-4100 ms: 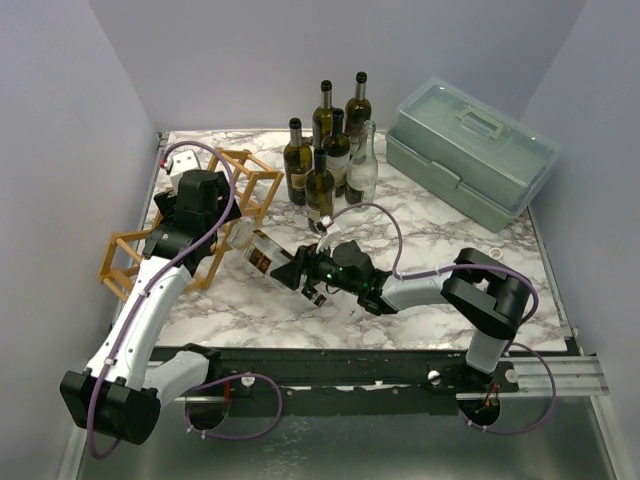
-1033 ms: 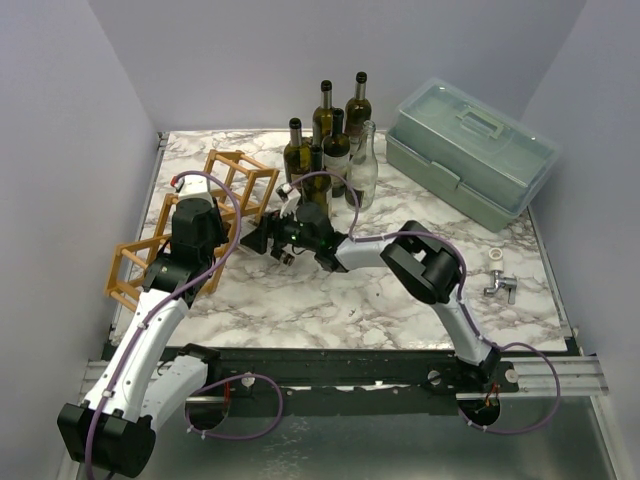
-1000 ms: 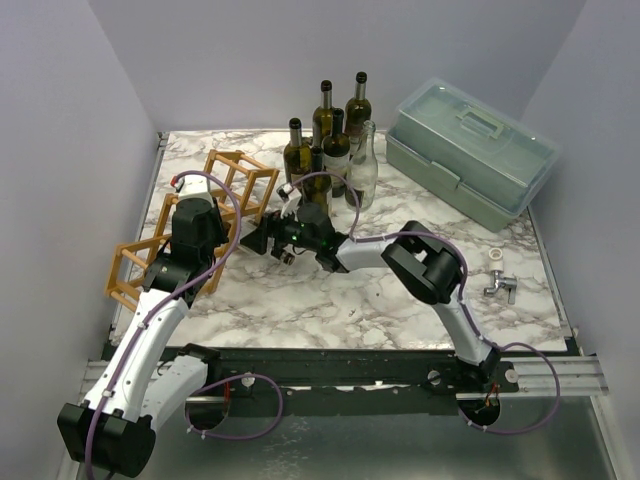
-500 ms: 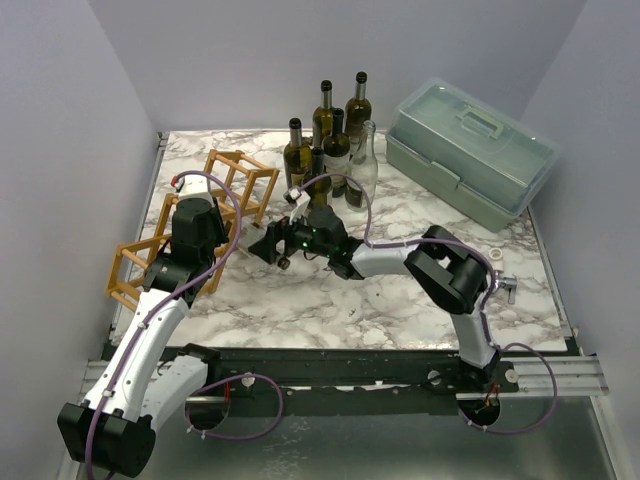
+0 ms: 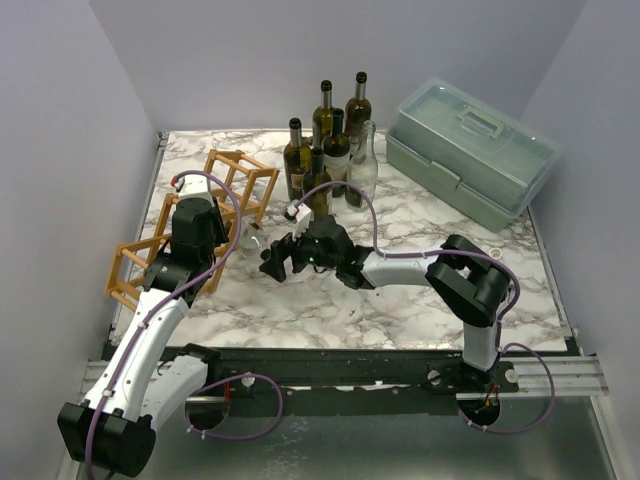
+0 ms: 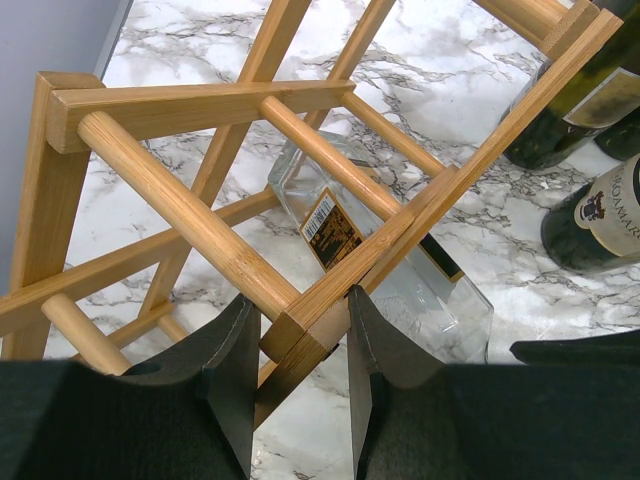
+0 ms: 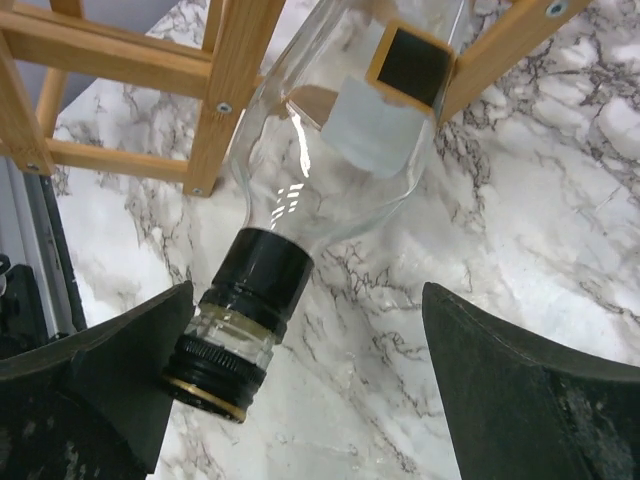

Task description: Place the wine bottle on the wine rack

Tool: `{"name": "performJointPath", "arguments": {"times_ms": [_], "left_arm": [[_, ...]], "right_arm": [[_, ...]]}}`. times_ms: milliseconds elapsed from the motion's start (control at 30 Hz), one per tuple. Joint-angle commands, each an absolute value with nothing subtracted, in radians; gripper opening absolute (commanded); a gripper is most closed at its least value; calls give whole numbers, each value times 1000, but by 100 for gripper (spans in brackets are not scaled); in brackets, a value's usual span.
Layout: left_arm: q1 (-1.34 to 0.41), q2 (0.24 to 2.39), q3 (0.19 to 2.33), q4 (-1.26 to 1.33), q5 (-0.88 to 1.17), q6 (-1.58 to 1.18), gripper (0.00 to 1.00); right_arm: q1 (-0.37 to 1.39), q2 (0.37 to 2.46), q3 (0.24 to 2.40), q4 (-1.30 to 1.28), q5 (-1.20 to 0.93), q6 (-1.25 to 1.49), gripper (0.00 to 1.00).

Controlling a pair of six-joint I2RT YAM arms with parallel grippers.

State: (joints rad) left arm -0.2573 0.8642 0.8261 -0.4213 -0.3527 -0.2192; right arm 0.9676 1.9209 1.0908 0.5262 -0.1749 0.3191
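Releasing logged: right gripper (image 5: 277,258) spread wide, drawn back toward 4 o'clock | clear wine bottle (image 7: 330,140) left lying inside wine rack (image 5: 243,178) cell | left gripper (image 6: 300,345) kept pinched on rack stick.

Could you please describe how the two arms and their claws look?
The left arm and right arm have white links with bulky black joints. A thin purple cable runs in loops along each arm. The left claw and right claw each have two flat, matte black fingers, with no visible markings.
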Motion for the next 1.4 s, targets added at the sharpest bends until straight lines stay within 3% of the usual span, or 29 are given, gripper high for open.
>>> {"name": "performJointPath", "arguments": {"times_ms": [0,400,500,600,633,1233,1367], "left_arm": [[-264,870,818,-403,-305,-222,0],[-264,870,817,-405,-305,-221,0],[-264,870,817,-404,-307,-220,0],[-264,867,818,-405,-305,-221,0],[-264,868,816,-405,-306,-220,0],[-264,867,817,-405,-308,-219,0],[-264,867,817,-406,-299,-221,0]], "right_arm": [[984,1880,1068,485,-143,304,91],[985,1897,1101,470,-82,336,51],[985,1877,1058,511,-65,344,31],[985,1872,1021,530,-69,348,5],[983,1870,1004,545,-67,357,1],[983,1962,812,839,-118,387,0],[981,1998,855,841,-97,367,0]]}}
